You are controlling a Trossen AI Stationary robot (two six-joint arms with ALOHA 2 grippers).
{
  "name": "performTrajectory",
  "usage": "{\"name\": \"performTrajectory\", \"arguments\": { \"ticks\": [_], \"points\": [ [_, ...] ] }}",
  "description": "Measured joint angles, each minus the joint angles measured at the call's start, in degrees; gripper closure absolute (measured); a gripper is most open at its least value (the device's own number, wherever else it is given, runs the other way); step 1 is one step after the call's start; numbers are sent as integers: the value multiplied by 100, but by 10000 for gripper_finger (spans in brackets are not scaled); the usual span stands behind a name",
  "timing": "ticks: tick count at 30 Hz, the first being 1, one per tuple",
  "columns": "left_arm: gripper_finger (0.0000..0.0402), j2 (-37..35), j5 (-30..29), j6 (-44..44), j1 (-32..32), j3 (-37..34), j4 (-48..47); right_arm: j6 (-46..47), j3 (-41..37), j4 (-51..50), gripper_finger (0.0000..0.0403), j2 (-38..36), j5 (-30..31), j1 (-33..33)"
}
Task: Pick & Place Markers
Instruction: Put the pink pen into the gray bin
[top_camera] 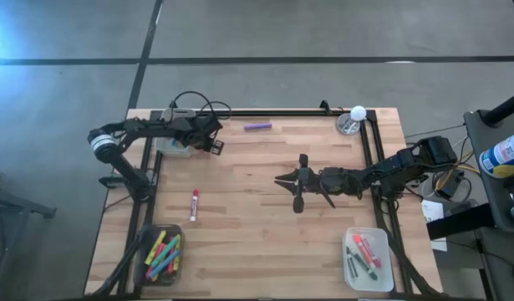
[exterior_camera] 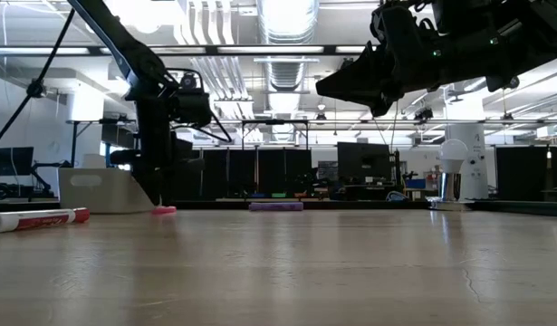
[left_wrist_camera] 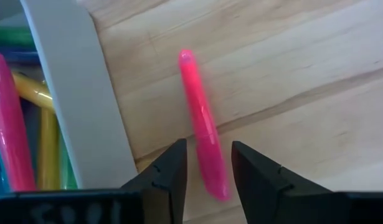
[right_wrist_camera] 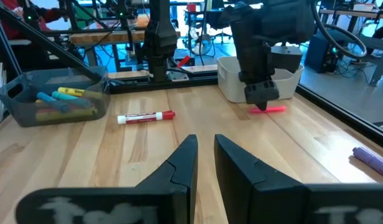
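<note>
A pink marker (left_wrist_camera: 202, 121) lies flat on the wood beside a white bin (left_wrist_camera: 79, 93) that holds pink, yellow and green markers. My left gripper (left_wrist_camera: 210, 155) is open and down at the table (exterior_camera: 160, 201), one finger on each side of the marker's near end; I see no touch. My right gripper (top_camera: 279, 178) hovers above the table's middle (exterior_camera: 328, 88), empty, with a narrow gap between its fingers (right_wrist_camera: 205, 146). A purple marker (top_camera: 257, 126) and a white-bodied red-capped marker (top_camera: 194, 205) also lie on the table.
A dark bin (top_camera: 163, 255) with several coloured markers sits at the near left corner. A clear bin (top_camera: 367, 257) with red and green markers sits at the near right. A round tin and a white ball (top_camera: 352, 119) stand at the far right corner. A black frame runs along the table's edges.
</note>
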Motion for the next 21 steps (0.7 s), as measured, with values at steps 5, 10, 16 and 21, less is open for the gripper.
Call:
{"name": "performTrajectory", "arguments": {
  "ticks": [5,10,16,21],
  "points": [
    [282,0,-7,118,0,-86,55,0,0,-2,355,0,0,1],
    [282,0,-7,249,0,-123,93,0,0,-1,355,0,0,1],
    [282,0,-4,311,0,-125,94,0,0,-1,355,0,0,2],
    [283,0,-4,402,0,-226,287,0,0,-2,355,0,0,1]
  ]
}}
